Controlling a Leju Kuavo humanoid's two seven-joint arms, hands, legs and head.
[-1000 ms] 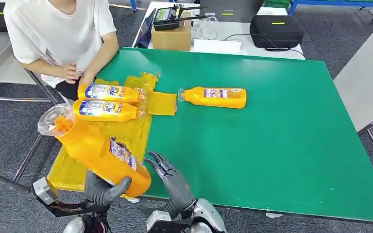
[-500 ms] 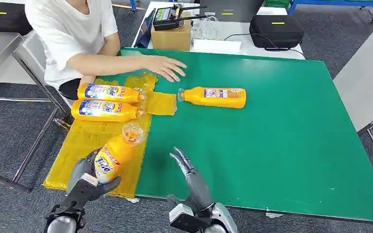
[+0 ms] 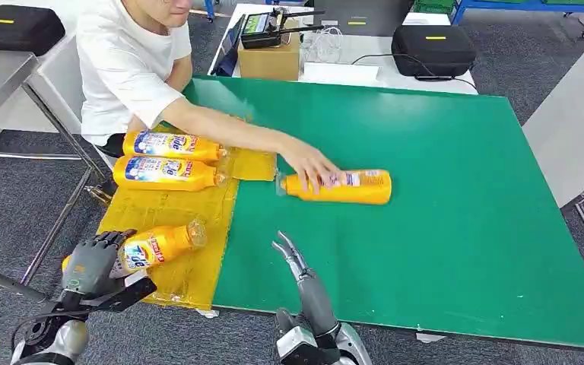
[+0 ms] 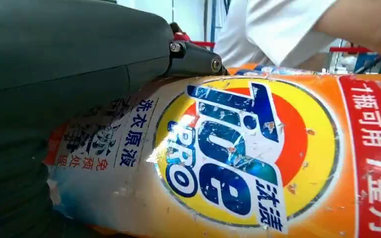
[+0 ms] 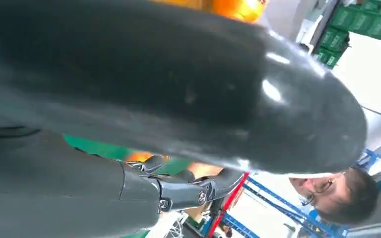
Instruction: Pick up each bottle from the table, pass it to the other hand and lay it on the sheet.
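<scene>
Since half a second ago our left hand [image 3: 91, 262] has lowered its bottle [image 3: 156, 245] flat onto the sheet [image 3: 175, 209], still gripping it. Our right hand [image 3: 295, 262] hovers empty, fingers apart, while a person's hand [image 3: 312, 166] touches another bottle [image 3: 346, 186] on the table [image 3: 441, 213].

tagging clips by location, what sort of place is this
Probably a robotics lab or workshop rather than a home. A green work mat covers the table, black equipment cases and a cardboard box sit on a grey-carpeted floor's far bench, and stacked green crates stand behind blue metal racking.
</scene>
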